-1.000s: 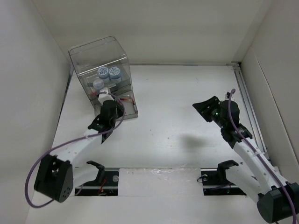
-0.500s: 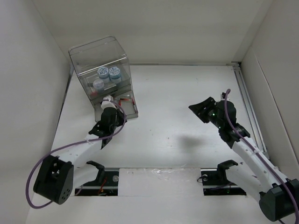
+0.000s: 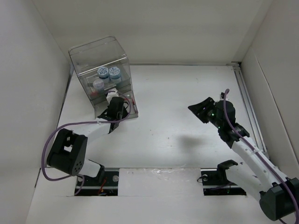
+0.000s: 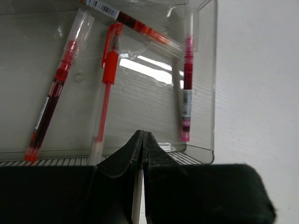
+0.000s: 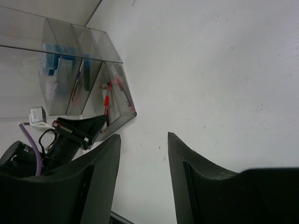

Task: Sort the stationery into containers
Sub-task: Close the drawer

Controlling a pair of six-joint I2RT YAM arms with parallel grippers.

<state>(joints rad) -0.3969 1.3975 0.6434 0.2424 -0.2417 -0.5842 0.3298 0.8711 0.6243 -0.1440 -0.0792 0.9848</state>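
Pens [image 4: 108, 70], red, lie in the pulled-out drawer [image 4: 205, 93] of the clear organizer [image 3: 100, 60], their barcode labels clearly visible. The left gripper [image 4: 142, 140] is clenched empty at the drawer's front; the right gripper [image 5: 142, 136] hovers parted and empty.

1. The white table [image 3: 187, 93] is boxed in by white panels [image 3: 28, 93] on its left, far and right sides.
2. A clear plastic organizer [image 3: 96, 49] stands directly on it in the far-left corner, near the left panel.
3. The organizer's lowest drawer [image 3: 132, 111] juts toward the table's middle.
4. A thin rail [image 3: 250, 107] runs along the right edge.
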